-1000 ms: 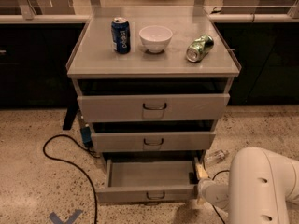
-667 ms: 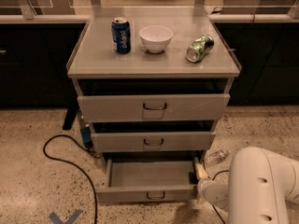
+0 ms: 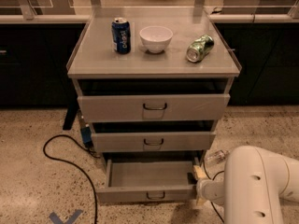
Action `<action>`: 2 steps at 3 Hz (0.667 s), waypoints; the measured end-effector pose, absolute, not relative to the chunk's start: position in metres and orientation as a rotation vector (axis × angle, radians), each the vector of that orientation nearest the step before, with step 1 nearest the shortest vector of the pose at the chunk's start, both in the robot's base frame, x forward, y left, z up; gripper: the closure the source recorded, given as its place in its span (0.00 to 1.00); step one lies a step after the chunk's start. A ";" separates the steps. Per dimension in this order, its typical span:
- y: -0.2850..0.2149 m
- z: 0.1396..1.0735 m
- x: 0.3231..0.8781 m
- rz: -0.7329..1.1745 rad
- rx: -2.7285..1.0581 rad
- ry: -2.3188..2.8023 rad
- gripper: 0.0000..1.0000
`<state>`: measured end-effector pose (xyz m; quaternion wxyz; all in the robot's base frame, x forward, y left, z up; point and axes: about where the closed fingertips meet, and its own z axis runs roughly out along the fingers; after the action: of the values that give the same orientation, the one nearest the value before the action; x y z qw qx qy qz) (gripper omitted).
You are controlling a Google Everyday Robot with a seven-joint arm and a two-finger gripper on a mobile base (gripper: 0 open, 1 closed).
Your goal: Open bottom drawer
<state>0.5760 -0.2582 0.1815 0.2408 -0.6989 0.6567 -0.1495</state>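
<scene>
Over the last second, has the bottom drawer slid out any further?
No. The bottom drawer sticks out just as far past the middle drawer; the pincer stays at its right front corner.

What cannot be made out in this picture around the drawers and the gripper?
- Camera view: the gripper, at the bottom drawer's right front corner, is partly covered by the white arm.
- Camera view: the tray's rear lies hidden under the middle drawer.
- Camera view: the arm is cut by the right edge.

Cream end effector point(image 3: 199, 185) by grey drawer point(image 3: 135, 191)
</scene>
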 end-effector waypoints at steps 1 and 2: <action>-0.269 0.161 0.577 -0.458 -1.841 1.874 0.00; -0.271 0.157 0.576 -0.468 -1.827 1.888 0.00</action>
<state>0.5756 -0.2707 0.1566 0.2345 -0.6656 0.6877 -0.1706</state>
